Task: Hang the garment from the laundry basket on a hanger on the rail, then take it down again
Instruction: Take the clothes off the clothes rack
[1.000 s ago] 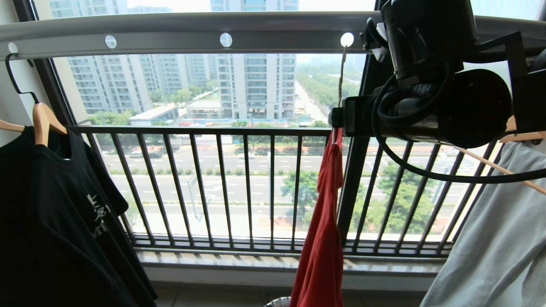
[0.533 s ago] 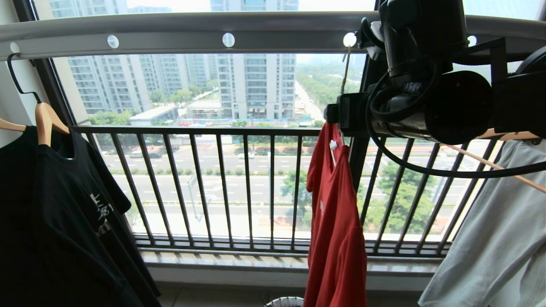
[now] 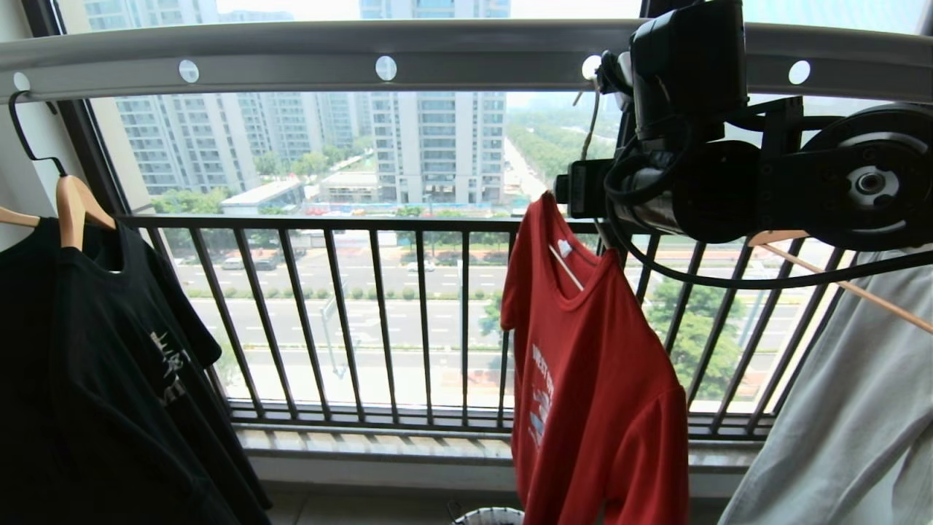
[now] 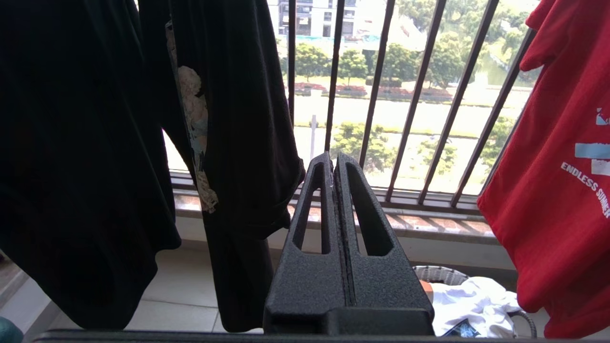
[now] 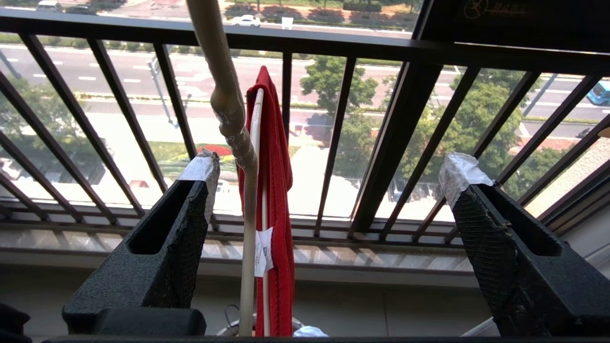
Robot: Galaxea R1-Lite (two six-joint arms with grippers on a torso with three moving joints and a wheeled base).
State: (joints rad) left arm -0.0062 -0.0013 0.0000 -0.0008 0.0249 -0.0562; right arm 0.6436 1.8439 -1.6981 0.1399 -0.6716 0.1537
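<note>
Red shirt [image 3: 594, 379] hung on wire hanger [image 5: 249, 200], hooked at rail [image 3: 466, 51] hole — toward rail's right end. Right gripper [image 5: 329, 186] held beside hanger neck, jaws spread wide, nothing gripped. Left gripper [image 4: 335, 166] parked low, jaws pressed together. Basket [image 4: 441, 275] on floor below shirt.

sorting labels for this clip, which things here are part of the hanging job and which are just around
Part of the job:
- red T-shirt
- wire hanger
- rail
- laundry basket
- right end effector, open at the hanger's neck

Just around:
- black T-shirt
- pale garment
- window railing
- left end effector, shut, idle
</note>
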